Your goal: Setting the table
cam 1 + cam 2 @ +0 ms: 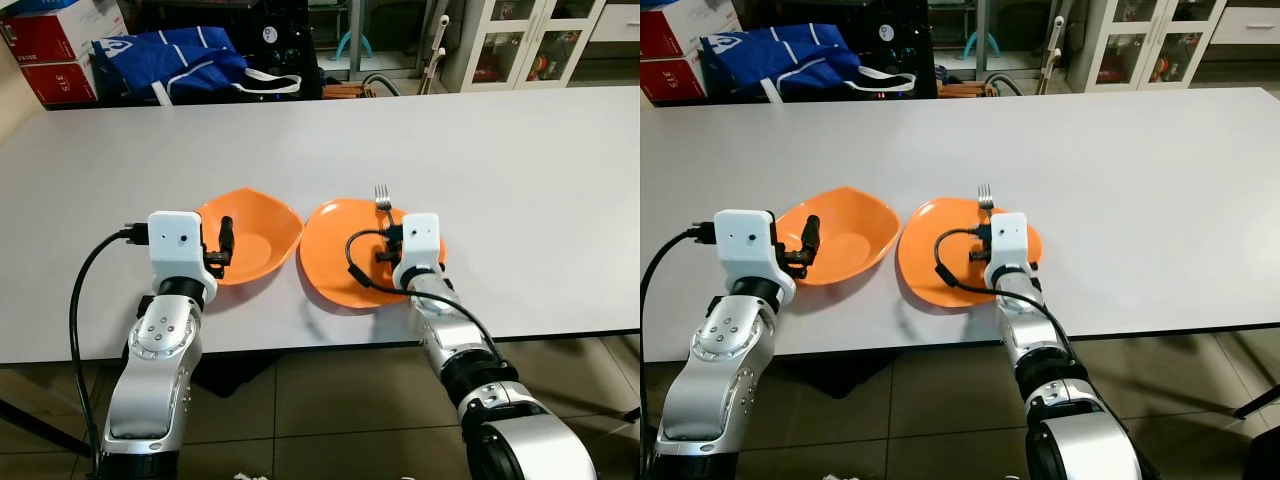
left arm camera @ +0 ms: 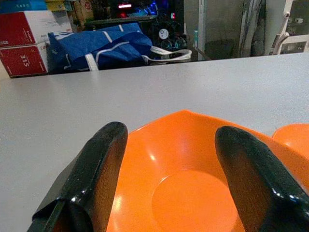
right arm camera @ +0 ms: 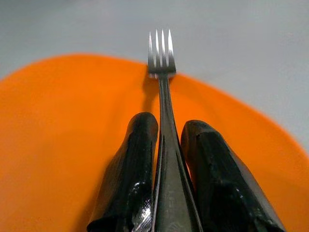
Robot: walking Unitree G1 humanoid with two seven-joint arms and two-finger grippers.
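An orange bowl (image 1: 252, 232) and an orange plate (image 1: 335, 255) sit side by side near the front edge of the white table (image 1: 500, 170). My right gripper (image 3: 166, 145) is shut on a silver fork (image 3: 161, 72), holding it low over the plate with its tines (image 1: 382, 197) pointing away from me past the plate's far rim. My left gripper (image 2: 169, 159) hovers open over the near left side of the bowl (image 2: 193, 193), one finger (image 1: 226, 240) standing above the rim.
A blue bag (image 1: 170, 60) and red boxes (image 1: 50, 45) lie beyond the table's far left edge. White cabinets (image 1: 530, 40) stand at the back right. The table's far and right parts are bare. Tiled floor (image 1: 320, 420) lies below the front edge.
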